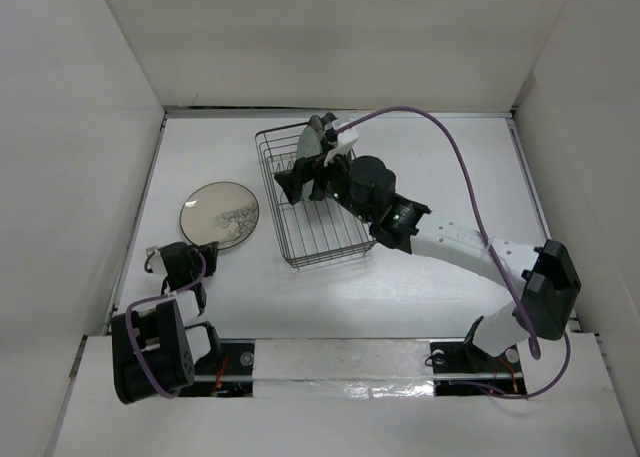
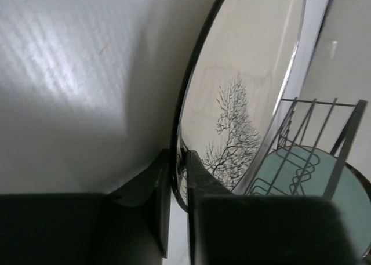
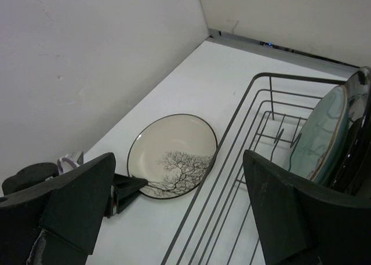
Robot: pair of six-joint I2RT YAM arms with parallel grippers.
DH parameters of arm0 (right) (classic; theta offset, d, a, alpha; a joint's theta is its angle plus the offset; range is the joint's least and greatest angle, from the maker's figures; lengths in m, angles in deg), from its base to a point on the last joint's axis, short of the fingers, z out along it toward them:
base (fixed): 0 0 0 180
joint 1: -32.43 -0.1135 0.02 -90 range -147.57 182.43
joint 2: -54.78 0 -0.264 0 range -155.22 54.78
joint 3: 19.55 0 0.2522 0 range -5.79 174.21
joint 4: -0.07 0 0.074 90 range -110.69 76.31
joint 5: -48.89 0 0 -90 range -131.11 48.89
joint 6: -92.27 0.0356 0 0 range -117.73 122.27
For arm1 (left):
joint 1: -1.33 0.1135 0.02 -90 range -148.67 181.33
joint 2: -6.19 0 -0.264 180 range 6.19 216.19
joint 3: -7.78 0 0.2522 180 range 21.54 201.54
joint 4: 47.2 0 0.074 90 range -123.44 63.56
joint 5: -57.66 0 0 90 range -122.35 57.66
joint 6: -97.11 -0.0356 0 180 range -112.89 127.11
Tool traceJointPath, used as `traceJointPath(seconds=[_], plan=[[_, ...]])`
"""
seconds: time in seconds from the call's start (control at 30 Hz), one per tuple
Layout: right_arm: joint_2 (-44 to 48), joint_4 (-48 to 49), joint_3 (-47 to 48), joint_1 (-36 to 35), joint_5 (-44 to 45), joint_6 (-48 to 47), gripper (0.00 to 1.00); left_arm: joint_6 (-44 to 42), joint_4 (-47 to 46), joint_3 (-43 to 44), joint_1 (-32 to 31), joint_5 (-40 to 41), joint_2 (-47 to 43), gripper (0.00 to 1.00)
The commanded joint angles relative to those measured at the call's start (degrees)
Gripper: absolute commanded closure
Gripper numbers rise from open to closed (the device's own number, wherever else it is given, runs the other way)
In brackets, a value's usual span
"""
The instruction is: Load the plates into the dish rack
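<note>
- White bench (image 1: 430, 167) boxed in by plain white walls; dish rack (image 1: 272, 192) sits mid-bench, long side running away from the arms.
- Far end of the rack already has plates standing on edge: a pale green plate (image 3: 324, 131) in front and a dark plate (image 3: 360, 126) behind it. Can't count the others from these views.
- One plate not loaded: tree plate (image 1: 220, 215), lying flat on the bench just left of the rack.
- Left gripper (image 2: 177, 158) is at the near rim of the tree plate with one finger on each side of the edge. It looks closed on the rim, with no gap visible in the wrist view.
- Right gripper (image 3: 179, 155) hangs over the middle of the rack, jaws wide apart and holding nothing.
- Step in hand, my read: picking up the last plate.
- Next move likely calls for lifting the rim, tipping the plate upright, carrying it right and dropping it into a free slot near the green plate.
- Right arm probably needs to clear the rack first.
</note>
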Motion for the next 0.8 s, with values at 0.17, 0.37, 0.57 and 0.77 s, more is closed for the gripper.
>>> traceJointPath(seconds=[0.17,0.37,0.57,0.77], plan=[[-0.74,2.69,1.16,-1.39,1.76,-0.90,0.04,-3.88,-5.44,-3.66,2.27,-0.30,1.06,1.00],[0.14,2.42,1.34,-1.92,0.62,-1.43,0.08,-10.20,-0.18,-1.90,5.18,-2.42,-10.78,1.00],[-2.92,0.15,5.63,-1.92,-7.37,-0.99,0.82,-16.98,10.72,3.10,5.19,-0.84,-26.09,1.00],[-11.36,-1.79,11.53,-1.92,-15.28,2.44,0.84,-19.45,15.74,6.18,6.24,-1.53,-31.54,1.00]])
